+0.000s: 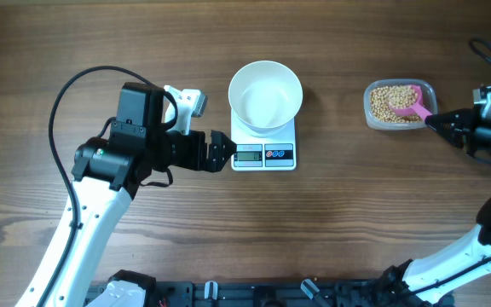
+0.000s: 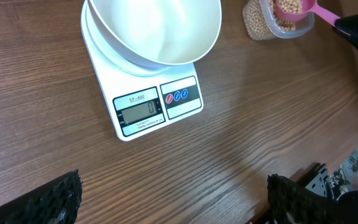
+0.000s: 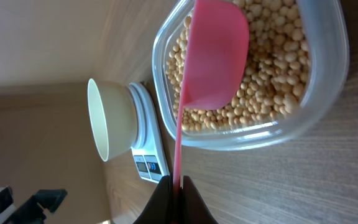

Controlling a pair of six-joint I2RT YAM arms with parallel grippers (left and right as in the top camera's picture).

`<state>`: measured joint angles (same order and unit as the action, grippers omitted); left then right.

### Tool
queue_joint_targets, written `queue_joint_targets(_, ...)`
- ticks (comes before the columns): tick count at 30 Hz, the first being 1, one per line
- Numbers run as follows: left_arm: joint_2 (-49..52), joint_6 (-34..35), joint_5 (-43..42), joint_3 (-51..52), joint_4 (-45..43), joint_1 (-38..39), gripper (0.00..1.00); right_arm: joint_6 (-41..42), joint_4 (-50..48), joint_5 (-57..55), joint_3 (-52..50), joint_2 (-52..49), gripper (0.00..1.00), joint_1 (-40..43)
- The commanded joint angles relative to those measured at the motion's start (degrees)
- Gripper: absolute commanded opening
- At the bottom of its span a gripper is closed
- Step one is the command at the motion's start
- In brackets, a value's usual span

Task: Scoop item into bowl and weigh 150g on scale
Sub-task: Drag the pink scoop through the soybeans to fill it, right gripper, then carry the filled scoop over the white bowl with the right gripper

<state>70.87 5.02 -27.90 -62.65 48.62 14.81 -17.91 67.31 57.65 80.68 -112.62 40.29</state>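
The right end effector (image 3: pixel 174 190) grips the pink scoop (image 3: pixel 213 56) by its handle, cup just ahead among the beans (image 3: pixel 278 74) in the clear tub (image 3: pixel 328 93), likely to load up; the left end effector (image 1: pixel 222 151), jaws wide and empty, sits just beside the scale (image 1: pixel 264 156), probably to steady it; ahead, the white bowl (image 1: pixel 265 102) rests on it, empty.

Overhead, the light is bright, even and soft, falling from above. The table (image 1: pixel 356 222) shows clear grain without hard glare, and the left arm (image 1: pixel 92 213) casts only a faint shadow. The bowl (image 1: pixel 265 95) is nearly washed out inside. In the left wrist view the scale (image 2: pixel 148 106) display is sharp, a pale sheen lies on the table to its right, and the left jaws are dark, soft-edged shapes in the near corners. In the right wrist view the pink scoop (image 3: pixel 213 56) and beans (image 3: pixel 272 68) are crisp, the bowl looks cream, and the right jaws blur black.
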Motion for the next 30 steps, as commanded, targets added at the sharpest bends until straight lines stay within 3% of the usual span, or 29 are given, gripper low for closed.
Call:
queue_joint_targets(1, 0.0, -0.1, 0.3, -1.2, 0.0, -0.4, 1.00, -3.5, 1.1, 3.3, -0.6, -1.1, 0.04, 0.6)
queue_joint_targets(18, 0.0, -0.1, 0.3, -1.2, 0.0, -0.4, 1.00, -17.4, 13.9, 10.9, -0.6, -1.1, 0.04, 6.9)
queue_joint_targets(30, 0.0, -0.1, 0.3, -1.2, 0.0, -0.4, 1.00, -27.9, 25.1, 18.0, -0.6, -1.1, 0.04, 5.7)
